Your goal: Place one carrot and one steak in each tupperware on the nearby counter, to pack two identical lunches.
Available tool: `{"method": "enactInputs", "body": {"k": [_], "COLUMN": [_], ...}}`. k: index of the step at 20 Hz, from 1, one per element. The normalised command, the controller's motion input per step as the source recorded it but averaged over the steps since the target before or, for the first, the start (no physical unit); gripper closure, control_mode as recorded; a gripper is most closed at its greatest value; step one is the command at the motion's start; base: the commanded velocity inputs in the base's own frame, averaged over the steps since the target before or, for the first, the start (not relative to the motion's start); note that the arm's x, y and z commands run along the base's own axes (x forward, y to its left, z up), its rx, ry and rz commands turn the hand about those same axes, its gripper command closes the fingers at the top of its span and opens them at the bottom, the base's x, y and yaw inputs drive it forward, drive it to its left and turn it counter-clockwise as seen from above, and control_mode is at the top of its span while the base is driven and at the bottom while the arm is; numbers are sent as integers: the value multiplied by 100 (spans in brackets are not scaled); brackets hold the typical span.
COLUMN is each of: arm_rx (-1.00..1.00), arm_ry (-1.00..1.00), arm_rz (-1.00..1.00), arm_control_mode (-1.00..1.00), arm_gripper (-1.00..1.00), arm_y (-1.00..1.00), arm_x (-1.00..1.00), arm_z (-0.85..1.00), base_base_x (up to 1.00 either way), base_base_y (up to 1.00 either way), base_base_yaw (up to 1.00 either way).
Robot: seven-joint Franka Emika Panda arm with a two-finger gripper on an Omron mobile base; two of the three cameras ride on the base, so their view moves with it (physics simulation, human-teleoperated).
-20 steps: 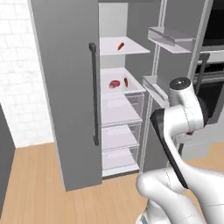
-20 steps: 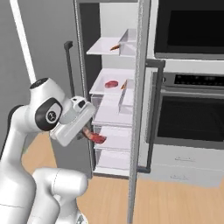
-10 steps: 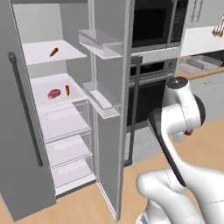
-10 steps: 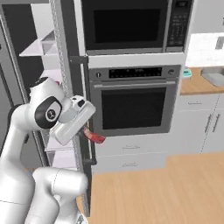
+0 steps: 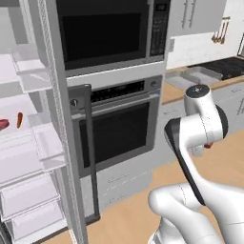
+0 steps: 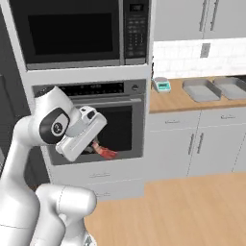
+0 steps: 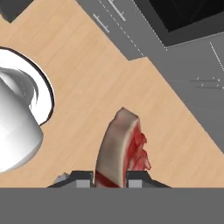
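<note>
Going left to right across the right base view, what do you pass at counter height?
Gripper holding the steak → teal-and-white scale → first tupperware → second tupperware, both on the counter.

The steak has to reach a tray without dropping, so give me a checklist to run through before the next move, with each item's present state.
1. Steak held in the end effector: ok, shut on it in the hand view.
2. Steak clear of the oven door: cannot tell; it hangs in front of the door in the right base view.
3. Both tupperware trays on the counter: ok, side by side.
4. Trays free of food: ok for the near tray; the far one is cut off at the edge.
5. Scale apart from the trays: ok.
6. Trays within reach: cannot tell.
</note>
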Motion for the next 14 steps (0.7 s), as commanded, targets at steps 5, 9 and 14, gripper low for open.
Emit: {"method": "enactInputs", "body": {"k": [5, 9, 14], "arm_rx": [0, 0, 0], "arm_ry": [0, 0, 0], "arm_rz": [0, 0, 0], "arm_control_mode": [100, 100, 100], "arm_gripper": [100, 100, 100], "arm_y": [0, 0, 0], "arm_x": [0, 0, 0], "arm_z": [0, 0, 0], "base_base_x": [100, 100, 100], "base_base_y": [-69, -100, -100], "base_base_yaw": [1, 10, 24]}}
